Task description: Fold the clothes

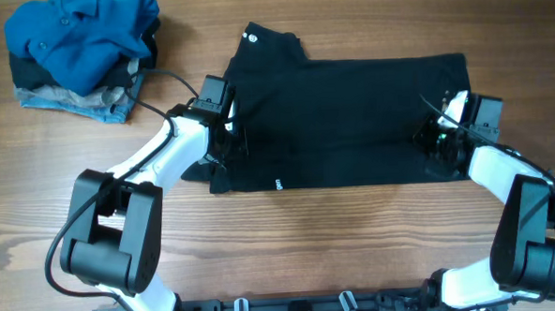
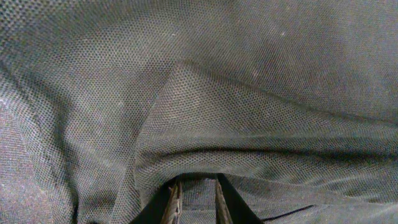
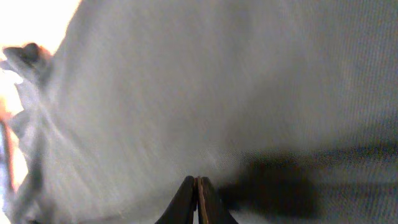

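Note:
The black T-shirt lies spread on the wooden table, with its white neck label at the top left and its white hem tag at the front edge. My left gripper is at the shirt's left edge. In the left wrist view its jaws are slightly open at a fold of the black mesh fabric, which drapes over the fingertips. My right gripper is moving over the shirt's right end. In the right wrist view its jaws are pressed together above the blurred fabric, with nothing visible between them.
A pile of clothes sits at the back left corner, with a bright blue buttoned shirt on top and a grey-blue denim piece beneath. A black cable loops out from the left arm near the pile.

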You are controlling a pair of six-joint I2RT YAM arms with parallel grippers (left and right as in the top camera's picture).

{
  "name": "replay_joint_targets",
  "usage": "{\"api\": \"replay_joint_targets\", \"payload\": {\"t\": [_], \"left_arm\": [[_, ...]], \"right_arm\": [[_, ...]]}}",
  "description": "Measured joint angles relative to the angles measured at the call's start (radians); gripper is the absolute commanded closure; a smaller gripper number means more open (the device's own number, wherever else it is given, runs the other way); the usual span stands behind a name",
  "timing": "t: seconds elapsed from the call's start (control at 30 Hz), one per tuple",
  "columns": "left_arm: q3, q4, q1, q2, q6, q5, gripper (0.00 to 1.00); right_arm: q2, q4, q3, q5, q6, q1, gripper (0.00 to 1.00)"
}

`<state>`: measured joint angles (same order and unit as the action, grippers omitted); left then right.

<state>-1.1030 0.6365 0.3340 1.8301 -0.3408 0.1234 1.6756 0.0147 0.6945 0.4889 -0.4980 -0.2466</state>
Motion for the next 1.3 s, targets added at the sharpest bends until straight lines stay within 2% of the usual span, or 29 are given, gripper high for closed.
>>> {"api": "replay_joint_targets", "payload": {"t": [0.17, 0.37, 0.47, 0.57, 0.6, 0.67, 0.87, 0.97, 1.0, 1.1, 1.3], "left_arm": [[0.0, 0.0, 0.0, 0.0, 0.0, 0.0, 0.81], [0.0, 0.0, 0.0, 0.0, 0.0, 0.0, 0.81], [0.0, 0.001, 0.0, 0.0, 0.0, 0.0, 0.83], [0.0, 0.015, 0.0, 0.0, 0.001, 0.003, 0.8], [-0.002, 0.035, 0.0, 0.0, 0.002, 0.006, 0.79], [-0.025, 0.138, 0.0, -0.002, 0.006, 0.02, 0.75], [-0.233, 0.333, 0.0, -0.056, 0.071, 0.031, 0.58], [-0.365, 0.402, 0.0, -0.129, 0.093, 0.031, 0.57], [-0.377, 0.435, 0.0, -0.145, 0.093, 0.03, 0.57], [-0.366, 0.515, -0.005, -0.158, 0.08, 0.03, 0.56], [-0.185, 0.526, -0.062, -0.147, 0.035, 0.022, 0.5]], "right_arm": [[-0.016, -0.041, 0.006, 0.001, -0.01, -0.015, 0.94], [-0.207, -0.366, 0.021, -0.017, 0.085, -0.114, 0.96], [-0.238, -0.477, 0.029, -0.058, 0.103, -0.163, 0.95], [-0.238, -0.509, 0.029, -0.08, 0.114, -0.182, 0.82], [-0.238, -0.509, 0.029, -0.076, 0.127, -0.182, 0.8], [-0.238, -0.537, 0.04, -0.047, 0.153, -0.182, 0.73], [-0.238, -0.765, 0.242, -0.01, 0.237, -0.182, 0.51], [-0.247, -0.894, 0.357, -0.067, 0.259, -0.182, 0.26], [-0.249, -0.929, 0.359, -0.103, 0.258, -0.182, 0.21], [-0.248, -0.98, 0.337, -0.199, 0.243, -0.187, 0.2], [-0.15, -0.858, 0.241, -0.314, 0.173, -0.272, 0.21]]}}
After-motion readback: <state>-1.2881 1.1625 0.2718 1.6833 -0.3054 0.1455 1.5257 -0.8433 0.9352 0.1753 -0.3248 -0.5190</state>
